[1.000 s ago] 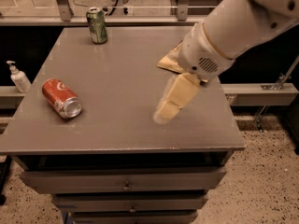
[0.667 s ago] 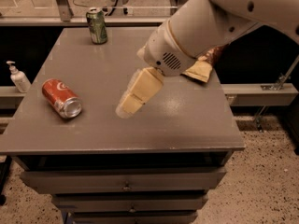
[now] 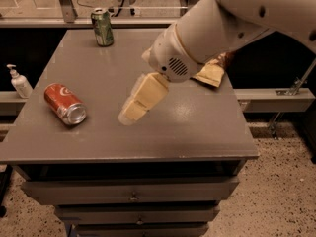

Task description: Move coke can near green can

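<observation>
The coke can lies on its side at the left front of the grey table, its silver end facing the front right. The green can stands upright at the back edge, a little left of centre, of the table top. My gripper hangs over the middle of the table, to the right of the coke can and well apart from it. It is open and empty, with one cream finger pointing down to the front left. The big white arm comes in from the upper right.
A tan crumpled bag lies at the table's right side, partly behind my arm. A white pump bottle stands on a ledge left of the table. Drawers sit under the table top. A glass partition runs behind the table.
My arm and gripper have swung left over the table, from the right side toward the middle and closer to the coke can. Both cans have stayed put.
</observation>
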Robot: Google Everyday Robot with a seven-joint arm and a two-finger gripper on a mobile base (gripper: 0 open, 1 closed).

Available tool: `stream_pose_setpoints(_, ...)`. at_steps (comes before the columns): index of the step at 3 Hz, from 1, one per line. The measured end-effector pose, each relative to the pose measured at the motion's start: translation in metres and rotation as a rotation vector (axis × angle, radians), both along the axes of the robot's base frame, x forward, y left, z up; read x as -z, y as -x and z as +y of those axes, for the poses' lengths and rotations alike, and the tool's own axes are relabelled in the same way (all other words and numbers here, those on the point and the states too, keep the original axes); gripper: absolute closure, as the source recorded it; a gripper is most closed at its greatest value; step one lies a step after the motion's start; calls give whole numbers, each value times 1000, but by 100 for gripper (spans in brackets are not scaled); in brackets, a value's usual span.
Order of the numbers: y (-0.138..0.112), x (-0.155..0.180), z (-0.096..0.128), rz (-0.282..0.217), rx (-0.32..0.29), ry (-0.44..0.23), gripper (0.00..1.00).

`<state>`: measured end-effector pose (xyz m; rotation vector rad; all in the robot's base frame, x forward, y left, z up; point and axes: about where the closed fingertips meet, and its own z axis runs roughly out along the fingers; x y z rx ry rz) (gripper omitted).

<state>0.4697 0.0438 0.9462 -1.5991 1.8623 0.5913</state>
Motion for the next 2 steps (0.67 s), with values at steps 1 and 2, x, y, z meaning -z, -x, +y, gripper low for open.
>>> stream_pose_setpoints(1, -14, 16, 44, -45, -27, -101, 0)
stream_pose_setpoints(2, -37, 25, 93, -102, -39, -205, 0)
